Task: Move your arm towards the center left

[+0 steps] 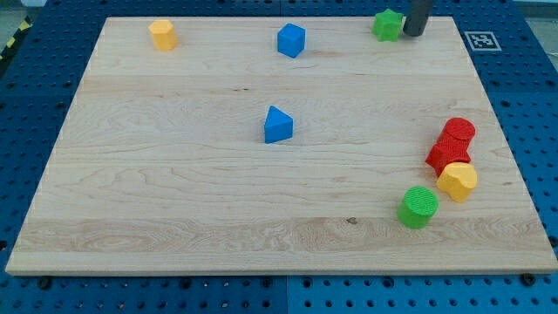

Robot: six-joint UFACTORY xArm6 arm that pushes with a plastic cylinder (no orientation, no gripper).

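Observation:
My rod comes down at the view's top right, and my tip (413, 33) rests on the wooden board (174, 201) just right of a green block (387, 24), touching or nearly touching it. A blue block (291, 40) sits at the top middle. A blue wedge-like block (278, 126) lies near the board's centre. A yellow block (163, 35) sits at the top left. The board's centre left lies far from my tip.
At the right, two red blocks (458, 133) (447, 155) sit together, with a yellow heart-shaped block (457, 180) touching the lower one and a green cylinder (418, 207) just below left. A black-and-white marker tag (482, 40) sits at the board's top right corner.

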